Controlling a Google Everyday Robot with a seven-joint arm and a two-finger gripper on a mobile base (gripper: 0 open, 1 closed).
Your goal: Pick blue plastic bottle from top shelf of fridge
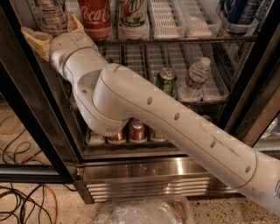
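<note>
The blue plastic bottle (50, 15), clear and ribbed with a white label, stands at the far left of the top shelf (175, 40) of the fridge (144, 175); its cap is out of view. My gripper (54, 30) is at the bottle's lower part, open, with one tan finger (37, 39) to its left and the other (75, 22) to its right. I cannot tell whether they touch it. My white arm crosses the fridge front from the lower right.
A red Coca-Cola bottle (94, 17) and a green-labelled bottle (133, 17) stand right of the gripper. White lane trays (164, 19) and dark blue-labelled bottles (238, 13) follow. Lower racks hold a green can (166, 81), a water bottle (194, 78) and cans (138, 131). Cables (22, 201) lie on the floor.
</note>
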